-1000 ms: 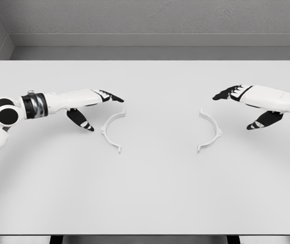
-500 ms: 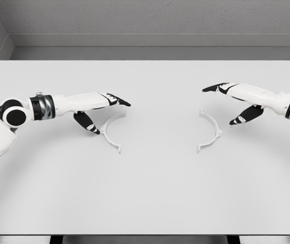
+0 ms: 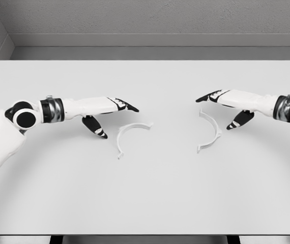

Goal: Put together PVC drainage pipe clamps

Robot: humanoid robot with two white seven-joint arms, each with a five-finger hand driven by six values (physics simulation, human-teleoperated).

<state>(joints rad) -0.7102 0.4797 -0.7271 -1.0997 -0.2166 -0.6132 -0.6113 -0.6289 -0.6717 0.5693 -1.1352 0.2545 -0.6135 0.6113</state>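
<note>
Grey walls close off the back of the scene, and before you lies a wide white table (image 3: 145, 198) carrying two white half-ring clamp pieces.

Your left hand (image 3: 110, 113) reaches in from the left, stretched out flat above the surface. Its fingers (image 3: 127, 106) are extended and spread, the thumb (image 3: 94, 126) dropped down and apart from them; it holds nothing. The left clamp half (image 3: 131, 135) lies flat just beside and below the fingertips, its open side facing diagonally right and toward you, and you cannot tell whether any fingertip touches it.

Well apart to the right, the right clamp half (image 3: 211, 131) lies flat with its open side facing left. Your right hand (image 3: 226, 104) comes in from the right, also open: fingers (image 3: 208, 96) extended toward the upper end of that piece, thumb (image 3: 239, 120) hanging below, just beside the curve of the ring. It grips nothing; contact with the piece is not clear.

Count: two clamp halves, two hands, one table.
</note>
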